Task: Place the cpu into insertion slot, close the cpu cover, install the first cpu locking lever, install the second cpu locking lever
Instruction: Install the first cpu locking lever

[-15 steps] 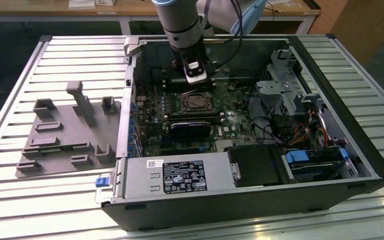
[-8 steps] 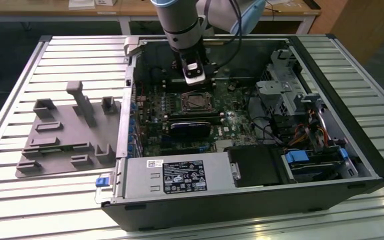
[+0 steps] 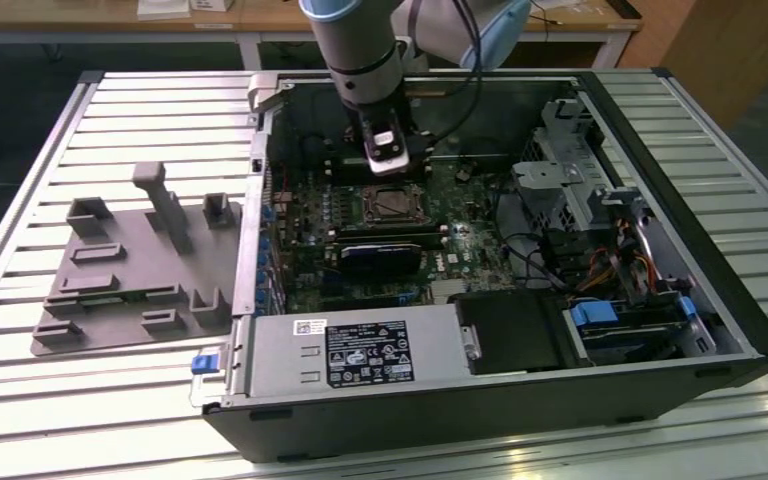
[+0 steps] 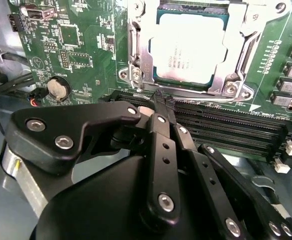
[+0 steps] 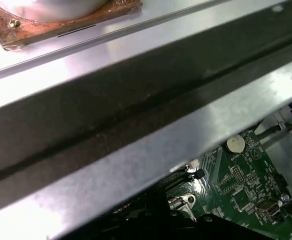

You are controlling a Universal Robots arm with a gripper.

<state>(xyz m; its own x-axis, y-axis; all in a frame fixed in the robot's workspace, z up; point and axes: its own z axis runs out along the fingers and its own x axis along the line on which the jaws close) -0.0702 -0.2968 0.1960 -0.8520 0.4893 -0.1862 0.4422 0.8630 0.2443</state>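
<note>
Exterior view: The arm reaches down into the open computer case (image 3: 491, 425), which lies on the slatted surface (image 3: 91, 120). The gripper (image 3: 390, 160) hangs low over the circuit board. The insertion slot (image 3: 391, 203) sits directly beneath its tip and a little nearer the camera. A grey fixture tray (image 3: 104, 290) lies well off to the gripper's side, outside the case.

Second wrist view: The gripper's (image 4: 163, 102) fingers are pressed together, and nothing is visible between them. The tip hovers over the memory slots (image 4: 226, 125), just short of the socket edge. Just beyond the tip, the cpu (image 4: 188, 47) lies flat in the slot with its silver-grey top facing up. The cpu cover (image 4: 238, 60) appears to be down around it and frames the chip through its window. I cannot tell whether either locking lever is latched. A coin cell (image 4: 58, 89) sits well off to one side.

First wrist view: Case metal runs across close to the lens. Past it, a corner of the green board (image 5: 236, 185) and the coin cell (image 5: 234, 145) are visible.

Handling, as a judgement: The cpu is light, stiff and fragile on its underside, so it should be held by its edges only. The cover is thin, springy sheet metal, best pushed at its free edge. The levers are likely stiff wire that needs firm, guided pressure.
</note>
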